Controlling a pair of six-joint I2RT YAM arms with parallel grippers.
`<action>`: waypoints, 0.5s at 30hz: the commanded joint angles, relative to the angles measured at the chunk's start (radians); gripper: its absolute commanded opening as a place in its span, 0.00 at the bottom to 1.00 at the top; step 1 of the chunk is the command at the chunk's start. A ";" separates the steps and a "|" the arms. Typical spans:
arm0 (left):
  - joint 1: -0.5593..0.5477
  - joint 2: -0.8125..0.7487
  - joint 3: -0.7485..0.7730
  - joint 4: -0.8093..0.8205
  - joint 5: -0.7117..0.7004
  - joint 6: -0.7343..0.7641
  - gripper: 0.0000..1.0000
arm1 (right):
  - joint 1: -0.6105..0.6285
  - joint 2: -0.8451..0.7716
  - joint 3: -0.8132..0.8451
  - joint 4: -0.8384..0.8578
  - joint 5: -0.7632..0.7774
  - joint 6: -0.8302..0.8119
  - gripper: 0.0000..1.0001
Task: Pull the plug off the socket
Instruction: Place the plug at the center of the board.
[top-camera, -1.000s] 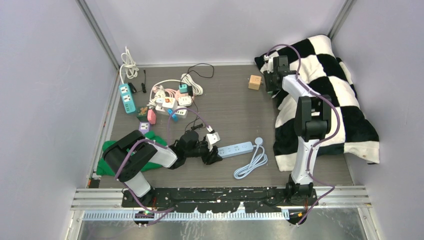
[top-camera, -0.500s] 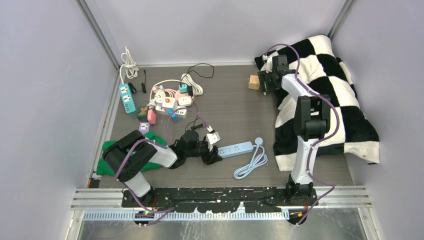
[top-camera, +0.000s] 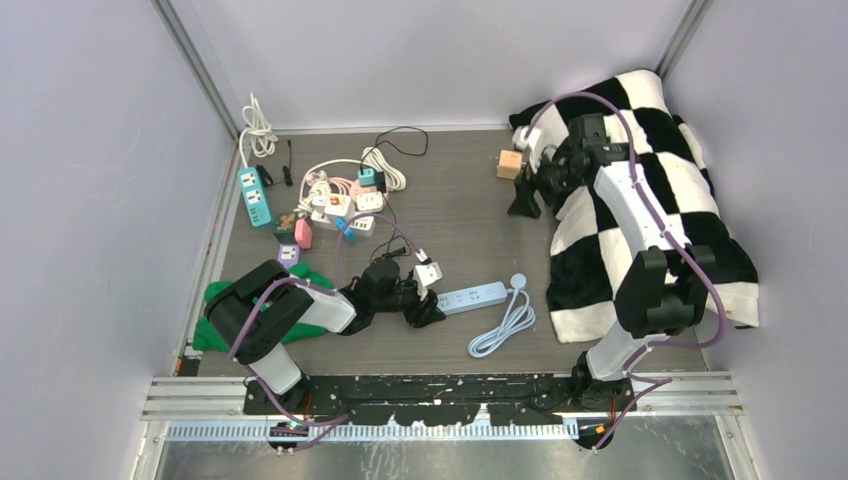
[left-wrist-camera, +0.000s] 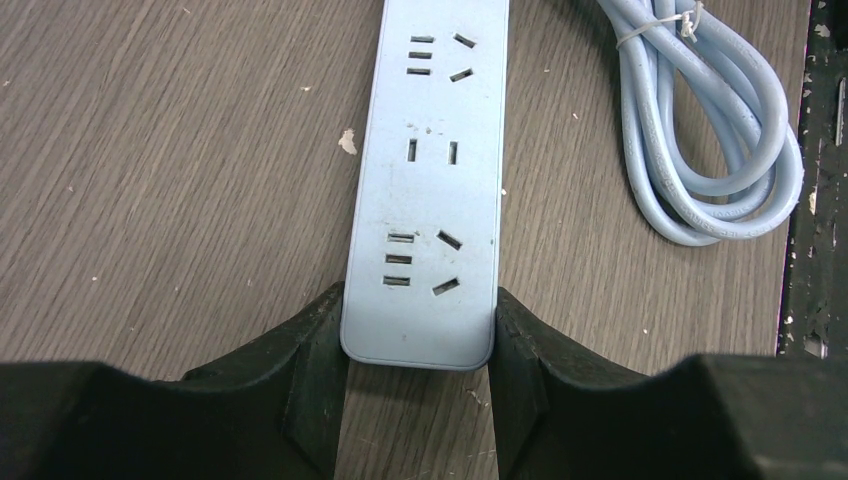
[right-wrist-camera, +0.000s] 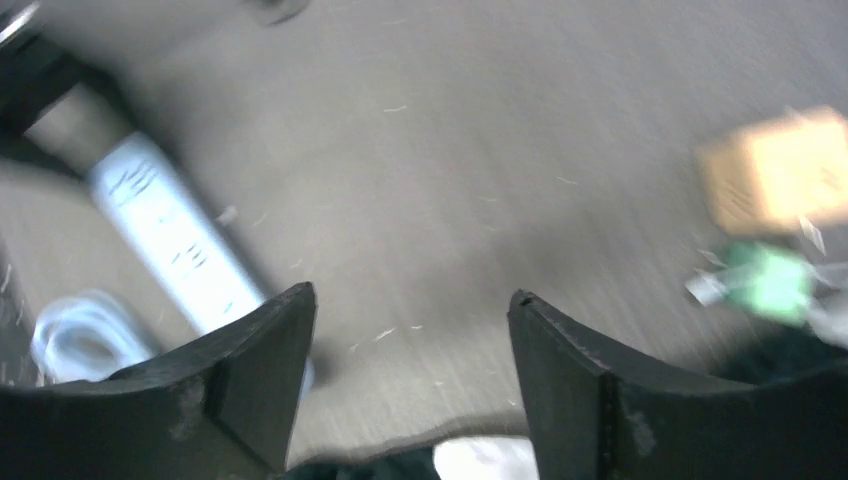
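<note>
L end effector (left-wrist-camera: 418, 305) pinches the near end of the pale blue power strip (left-wrist-camera: 430, 180), fingers pressed on both long sides. Strip lies flat on the wood surface (left-wrist-camera: 180, 150), w/ its coiled cord (left-wrist-camera: 700, 150) beside it. White camera housing sits on the L wrist just left of the strip, near the L end effector. R end effector (right-wrist-camera: 410, 300) is spread wide, nothing btwn the fingers, above the surface near a wooden block (top-camera: 510, 164) and the checkered blanket (top-camera: 680, 230). R wrist view is blurred.
</note>
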 joint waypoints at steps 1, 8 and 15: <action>0.009 -0.011 0.034 0.014 -0.014 -0.004 0.00 | 0.018 -0.008 -0.096 -0.523 -0.397 -0.803 0.78; 0.008 -0.019 0.031 0.013 -0.017 -0.016 0.00 | 0.170 -0.061 -0.283 -0.456 -0.267 -0.911 0.82; 0.008 -0.027 0.026 0.012 -0.019 -0.024 0.00 | 0.263 -0.066 -0.390 -0.229 -0.141 -0.715 0.81</action>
